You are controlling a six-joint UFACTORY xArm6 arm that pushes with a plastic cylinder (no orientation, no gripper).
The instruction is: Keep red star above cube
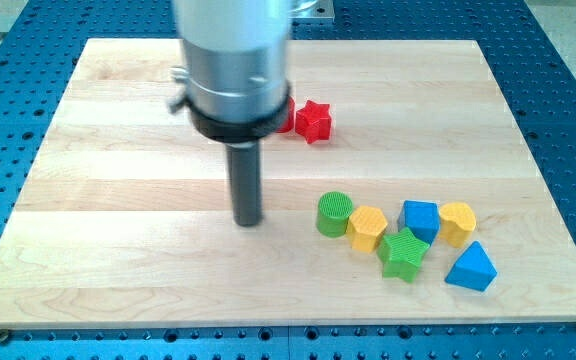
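Camera view: small red plastic star (314, 121) sits above and well left of blue cube (420, 219); fingerless rod's tip (247, 222), holding nothing, rests left of the green cylinder (334, 213).

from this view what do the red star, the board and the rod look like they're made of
Red star: probably plastic, maybe painted wood; even matte red with ridged sides. Board: pale wood, with visible grain and joined planks, smooth finish. Rod: dark and matte, perhaps rubber or plastic; my tip rests on the board to the view's left of the green cylinder. The material is not certain.
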